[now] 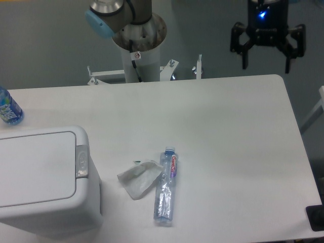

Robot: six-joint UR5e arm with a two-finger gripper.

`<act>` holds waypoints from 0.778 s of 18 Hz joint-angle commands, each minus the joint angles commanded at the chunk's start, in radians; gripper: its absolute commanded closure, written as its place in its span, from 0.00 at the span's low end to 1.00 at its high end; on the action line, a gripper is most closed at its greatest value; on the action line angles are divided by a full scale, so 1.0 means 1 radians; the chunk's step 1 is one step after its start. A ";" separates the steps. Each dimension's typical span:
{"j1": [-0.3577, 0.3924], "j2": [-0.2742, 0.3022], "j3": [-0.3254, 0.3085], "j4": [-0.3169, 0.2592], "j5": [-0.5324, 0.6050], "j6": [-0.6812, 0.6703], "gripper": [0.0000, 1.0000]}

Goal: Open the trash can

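Nothing is done yet: the trash can (43,179) sits at the near left, lid flat (grey button (81,162) unpressed), while the gripper (267,59) hangs released, holding nothing, far right, well apart.

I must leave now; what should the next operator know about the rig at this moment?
Pincer: open, empty, high above the table's far right corner.
Trash can: front left, lid flat and closed; grey push-button on its right rim, untouched.
Done: nothing yet.
Left: bring the pincer across to the button and press it so the lid opens.
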 joint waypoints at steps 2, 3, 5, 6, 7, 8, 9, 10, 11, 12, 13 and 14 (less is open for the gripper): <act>-0.049 -0.009 0.000 0.011 0.000 -0.113 0.00; -0.075 -0.018 0.000 0.012 0.002 -0.179 0.00; -0.120 -0.026 0.000 0.012 -0.002 -0.299 0.00; -0.150 -0.031 0.005 0.011 -0.005 -0.350 0.00; -0.188 -0.046 0.014 0.011 -0.006 -0.408 0.00; -0.224 -0.061 0.026 0.011 -0.006 -0.478 0.00; -0.250 -0.080 0.040 0.011 -0.009 -0.541 0.00; -0.282 -0.100 0.052 0.011 -0.017 -0.594 0.00; -0.310 -0.118 0.058 0.011 -0.024 -0.634 0.00; -0.328 -0.130 0.064 0.012 -0.026 -0.663 0.00; -0.347 -0.138 0.072 0.015 -0.035 -0.694 0.00; -0.367 -0.147 0.077 0.035 -0.067 -0.726 0.00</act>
